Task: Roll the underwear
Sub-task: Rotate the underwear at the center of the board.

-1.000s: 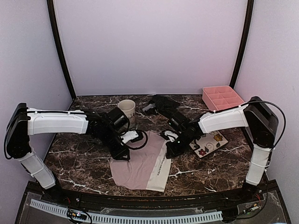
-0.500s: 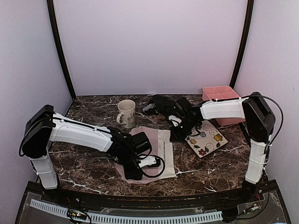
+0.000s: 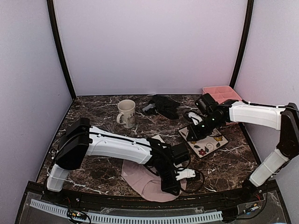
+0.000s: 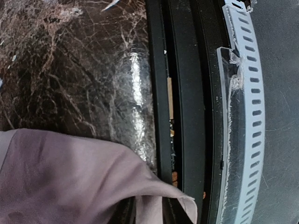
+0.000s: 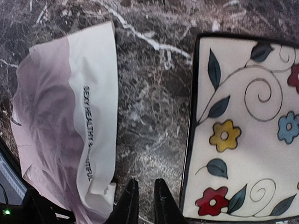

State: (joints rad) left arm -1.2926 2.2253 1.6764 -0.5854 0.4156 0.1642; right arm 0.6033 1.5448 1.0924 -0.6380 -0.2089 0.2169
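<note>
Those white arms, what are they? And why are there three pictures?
They are two robot arms bolted to a table. The big picture looks down from above and behind them. The other two pictures come from a small camera on each wrist, so each looks along its own hand. On the table lie pink underwear, black underwear, a mug, a flowered plate and a pink box. The left hand is partly open at the pink underwear near the table's front edge. The right hand hangs nearly shut and empty, by the plate's edge.
</note>
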